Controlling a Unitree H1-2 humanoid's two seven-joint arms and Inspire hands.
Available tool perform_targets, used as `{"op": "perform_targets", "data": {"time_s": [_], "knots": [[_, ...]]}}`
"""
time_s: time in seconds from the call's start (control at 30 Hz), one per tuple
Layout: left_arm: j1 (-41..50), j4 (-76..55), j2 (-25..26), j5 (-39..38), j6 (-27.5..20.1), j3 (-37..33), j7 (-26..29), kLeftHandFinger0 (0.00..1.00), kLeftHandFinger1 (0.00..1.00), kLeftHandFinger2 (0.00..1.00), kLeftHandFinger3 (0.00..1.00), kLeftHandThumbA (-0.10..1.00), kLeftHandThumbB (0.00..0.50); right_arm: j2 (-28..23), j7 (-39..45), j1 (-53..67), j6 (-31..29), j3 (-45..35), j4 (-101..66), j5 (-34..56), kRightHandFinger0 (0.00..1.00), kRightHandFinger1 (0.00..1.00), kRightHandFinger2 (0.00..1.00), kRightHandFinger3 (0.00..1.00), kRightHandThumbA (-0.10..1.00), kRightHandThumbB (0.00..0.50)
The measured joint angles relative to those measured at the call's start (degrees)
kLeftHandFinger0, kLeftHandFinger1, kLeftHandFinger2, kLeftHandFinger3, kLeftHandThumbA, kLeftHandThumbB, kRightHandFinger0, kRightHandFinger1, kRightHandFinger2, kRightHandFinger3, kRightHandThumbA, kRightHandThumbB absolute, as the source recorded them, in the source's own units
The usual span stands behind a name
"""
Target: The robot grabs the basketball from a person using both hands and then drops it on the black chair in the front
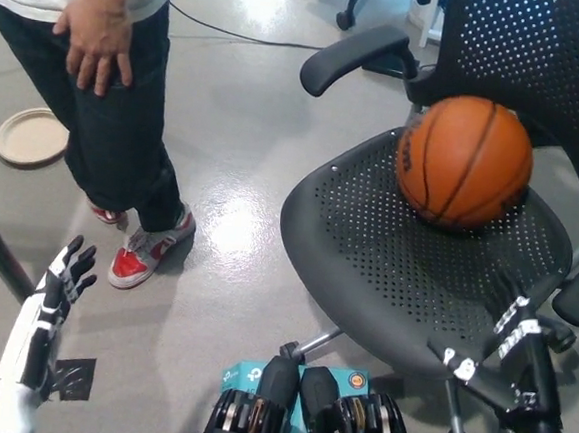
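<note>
Orange rubber basketball [464, 162]: resting on the perforated seat of the black mesh office chair [387, 254], near the backrest. Round, no long axis; seams run roughly vertical. White left hand [62, 281]: low, empty, fingers spread. Black right hand [509, 339]: low, empty, fingers apart. Drop apparently done; next, settle arms.

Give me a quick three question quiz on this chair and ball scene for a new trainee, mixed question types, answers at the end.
1. True or false: the basketball rests on the black chair seat.
2. Which robot hand touches the ball? A) left hand B) right hand C) neither
3. Fill in: the person stands to the chair's ____ in the picture.

Key: 1 true; 2 C; 3 left
</note>
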Motion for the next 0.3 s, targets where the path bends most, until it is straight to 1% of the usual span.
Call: {"op": "perform_targets", "data": {"time_s": [0.03,0.07,0.13,0.17,0.2,0.3], "knots": [[0.0,1.0,-0.1,0.0,-0.6,0.1,0.0,1.0,1.0,1.0,1.0,1.0,0.193,0.0,0.2,-0.1,-0.6,0.0,1.1,0.0,1.0,1.0,1.0,1.0,1.0,0.21],[0.0,2.3,-0.2,0.0,-1.3,0.1,0.1,1.0,1.0,1.0,1.0,1.0,0.195,0.0,0.4,-0.3,-1.1,-0.1,2.2,-0.2,1.0,1.0,1.0,1.0,1.0,0.211],[0.0,4.7,-0.5,0.1,-2.4,0.2,0.2,1.0,1.0,1.0,1.0,1.0,0.173,0.1,0.6,-0.7,-2.0,-0.2,4.6,-0.5,1.0,1.0,1.0,1.0,1.0,0.196],[0.0,5.8,-0.6,0.2,-2.9,0.2,0.2,1.0,1.0,1.0,1.0,1.0,0.172,0.1,0.7,-0.8,-2.4,-0.2,5.2,-0.6,1.0,1.0,1.0,1.0,1.0,0.195],[-0.1,7.5,-0.7,0.4,-3.5,0.1,0.3,1.0,1.0,1.0,1.0,1.0,0.158,0.2,0.9,-1.0,-3.1,-0.3,6.2,-0.7,1.0,1.0,1.0,1.0,1.0,0.195],[-0.6,9.9,-0.8,0.9,-4.3,-0.1,0.5,1.0,1.0,1.0,1.0,1.0,0.155,0.3,1.1,-1.2,-3.6,-0.6,6.9,-0.7,1.0,1.0,1.0,1.0,1.0,0.189]]}}
